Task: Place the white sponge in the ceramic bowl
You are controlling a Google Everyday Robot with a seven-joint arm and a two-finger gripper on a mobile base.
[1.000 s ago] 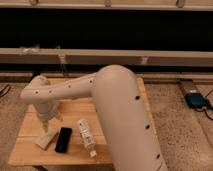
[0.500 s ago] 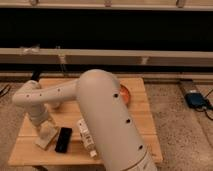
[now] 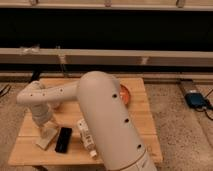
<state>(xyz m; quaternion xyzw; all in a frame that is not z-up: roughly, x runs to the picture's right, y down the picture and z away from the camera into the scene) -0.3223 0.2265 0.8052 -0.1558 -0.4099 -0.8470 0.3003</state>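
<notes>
Near the front-left corner of the light wooden table point(image 3: 147, 120), the small cream rectangular sponge block point(image 3: 43, 143) lies flat, just left of a black flat slab point(image 3: 63, 140). The robot's white gripper point(image 3: 48, 131) points down directly over the sponge, apparently touching it; it is open, though whether it has started to close cannot be told. A white printed tube point(image 3: 86, 136) lies right of the slab. The round orange-red ceramic bowl point(image 3: 126, 94) sits well apart toward the table's far side, partly hidden by the bulky white arm point(image 3: 105, 115).

Bulky cream arm point(image 3: 105, 112) — dark dots point(image 3: 126, 120), claw point(image 3: 46, 133) low-left
</notes>
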